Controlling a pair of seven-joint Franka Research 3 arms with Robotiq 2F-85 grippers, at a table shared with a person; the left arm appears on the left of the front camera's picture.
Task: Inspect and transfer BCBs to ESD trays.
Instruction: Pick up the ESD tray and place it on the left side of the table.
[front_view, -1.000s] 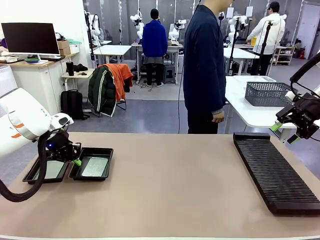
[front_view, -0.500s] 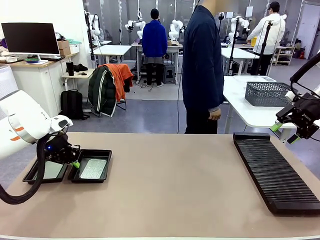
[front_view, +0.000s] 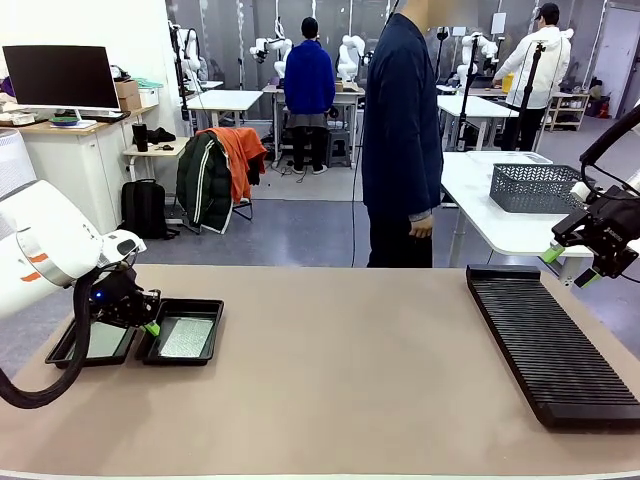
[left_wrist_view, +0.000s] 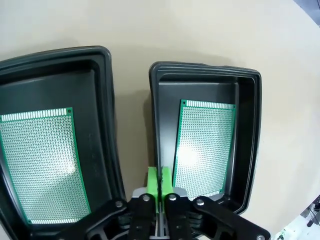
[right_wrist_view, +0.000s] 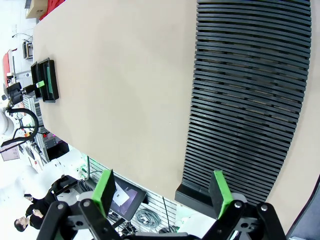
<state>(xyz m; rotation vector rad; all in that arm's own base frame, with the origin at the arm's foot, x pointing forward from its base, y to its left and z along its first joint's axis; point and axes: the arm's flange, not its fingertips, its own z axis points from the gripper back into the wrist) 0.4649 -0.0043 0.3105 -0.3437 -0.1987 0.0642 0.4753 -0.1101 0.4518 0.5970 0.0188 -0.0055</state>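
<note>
Tan table (front_view: 340, 370), left hand (left_wrist_view: 159, 176) pinched at the rim of one of the boarded ESD trays (left_wrist_view: 245, 135).

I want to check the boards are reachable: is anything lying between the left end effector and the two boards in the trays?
Nothing visible does. The left end effector, shut, sits at the left rim of the right-hand ESD tray, and each BCB lies uncovered on its tray floor with nothing on top.
</note>
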